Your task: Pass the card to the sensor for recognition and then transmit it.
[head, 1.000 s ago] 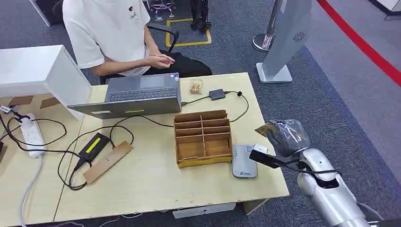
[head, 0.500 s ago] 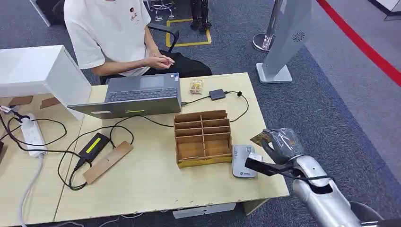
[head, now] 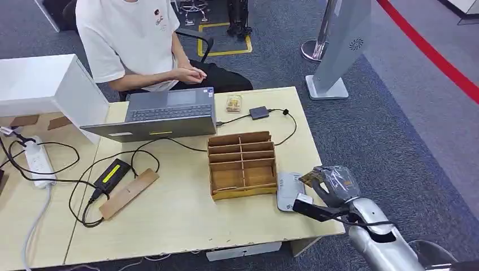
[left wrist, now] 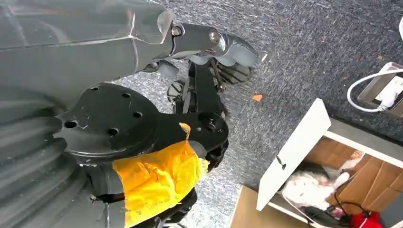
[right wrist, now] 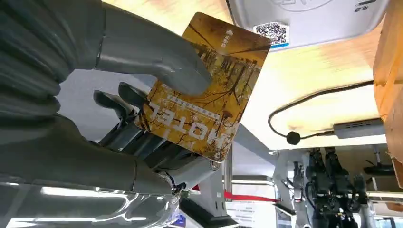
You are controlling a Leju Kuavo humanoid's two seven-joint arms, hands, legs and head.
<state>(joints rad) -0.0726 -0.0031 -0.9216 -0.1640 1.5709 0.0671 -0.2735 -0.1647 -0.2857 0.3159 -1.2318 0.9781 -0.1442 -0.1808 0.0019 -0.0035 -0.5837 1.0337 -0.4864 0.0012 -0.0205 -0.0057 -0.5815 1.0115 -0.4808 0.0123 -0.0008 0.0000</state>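
The right hand (head: 337, 183) sits at the lower right of the head picture, just off the table's (head: 186, 220) right edge, pinching the yellow hotel card (right wrist: 204, 90) between its thick thumb and darker fingers. The card (head: 312, 176) juts from the hand toward the grey card sensor (head: 289, 191), which lies flat on the table just right of the wooden compartment box (head: 242, 165). In the wrist picture the card's far corner hangs close above the sensor's (right wrist: 304, 19) face, by its printed code square, though I can't tell whether they touch.

So I'd judge the pick-up is done and the reading step is at hand; recognition and the handing on are left. A person (head: 141, 45) sits at the laptop (head: 164, 113), upper left.

The left hand is open and empty; whether it's moving I can't tell.
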